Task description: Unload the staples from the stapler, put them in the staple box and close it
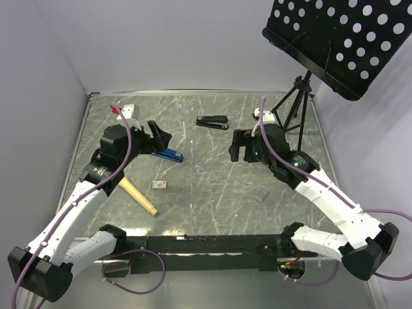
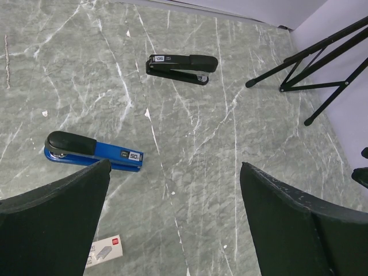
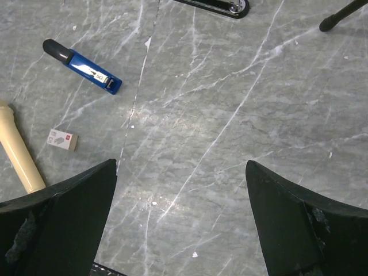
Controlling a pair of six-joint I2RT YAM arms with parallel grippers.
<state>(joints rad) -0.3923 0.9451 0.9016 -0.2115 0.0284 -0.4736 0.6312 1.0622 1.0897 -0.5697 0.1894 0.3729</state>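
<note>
A blue stapler with a black head (image 1: 170, 154) lies closed on the grey marble table, just right of my left gripper (image 1: 158, 136). It also shows in the left wrist view (image 2: 92, 152) and the right wrist view (image 3: 83, 59). A black stapler (image 1: 212, 122) lies closed farther back, also seen in the left wrist view (image 2: 181, 68). A tiny silvery-grey strip that looks like staples (image 1: 262, 194) lies on the table under the right arm. My left gripper (image 2: 175, 165) is open and empty. My right gripper (image 1: 239, 146) is open and empty above bare table in its wrist view (image 3: 181, 164).
A small tan-and-white box (image 1: 160, 185) lies in front of the blue stapler, next to a pale wooden handle (image 1: 138, 196). A black music stand (image 1: 335, 38) on a tripod (image 1: 295, 106) stands at the back right. White walls enclose the table.
</note>
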